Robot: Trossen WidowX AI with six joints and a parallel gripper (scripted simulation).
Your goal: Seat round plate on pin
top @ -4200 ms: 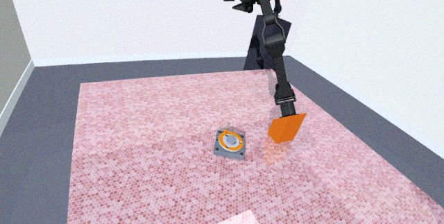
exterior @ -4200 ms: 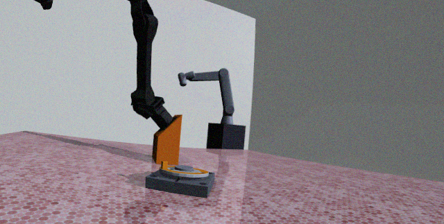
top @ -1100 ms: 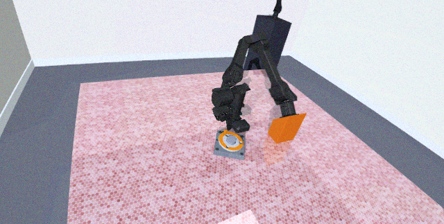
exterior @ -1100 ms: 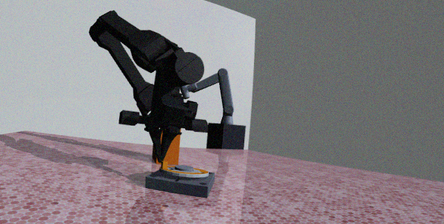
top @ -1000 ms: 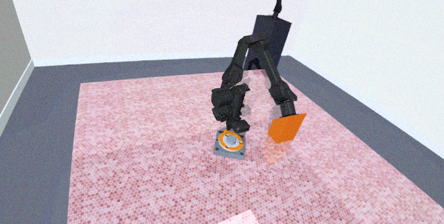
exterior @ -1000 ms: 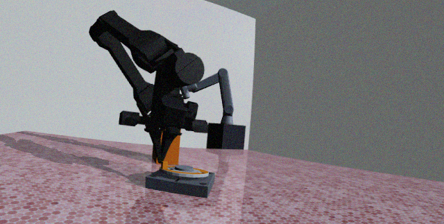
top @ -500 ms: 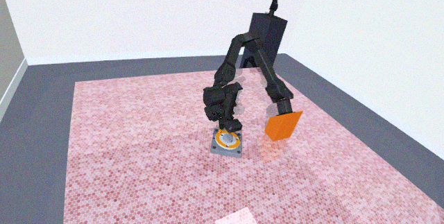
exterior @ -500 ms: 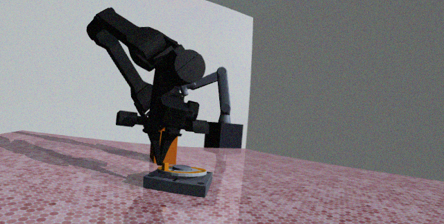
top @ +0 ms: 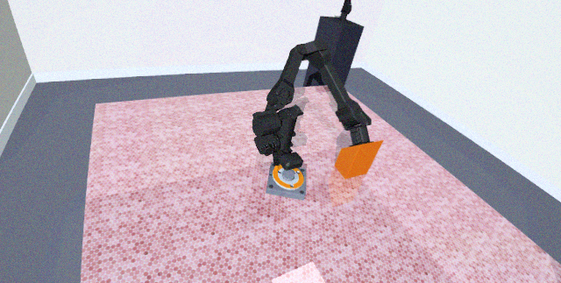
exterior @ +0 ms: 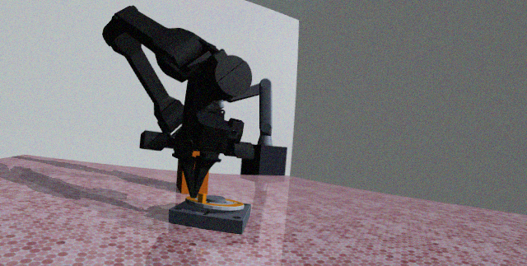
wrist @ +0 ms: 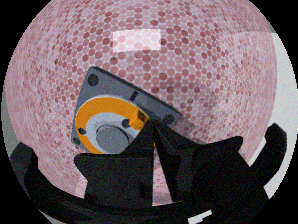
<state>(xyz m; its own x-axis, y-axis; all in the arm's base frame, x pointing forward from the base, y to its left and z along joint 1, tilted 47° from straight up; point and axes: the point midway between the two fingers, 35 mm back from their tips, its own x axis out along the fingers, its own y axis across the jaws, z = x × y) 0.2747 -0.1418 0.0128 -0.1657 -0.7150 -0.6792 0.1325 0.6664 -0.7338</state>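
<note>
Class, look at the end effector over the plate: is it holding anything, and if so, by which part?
Nothing is held. The end effector is shut with nothing between its fingers, its tips down at the edge of the plate by the orange tab.

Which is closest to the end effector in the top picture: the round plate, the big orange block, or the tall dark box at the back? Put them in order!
From the end effector, shut with nothing in it:
1. Round plate, right beneath the tips, on the grey base.
2. Orange block, off to the picture's right.
3. Tall dark box, far back by the wall.
</note>
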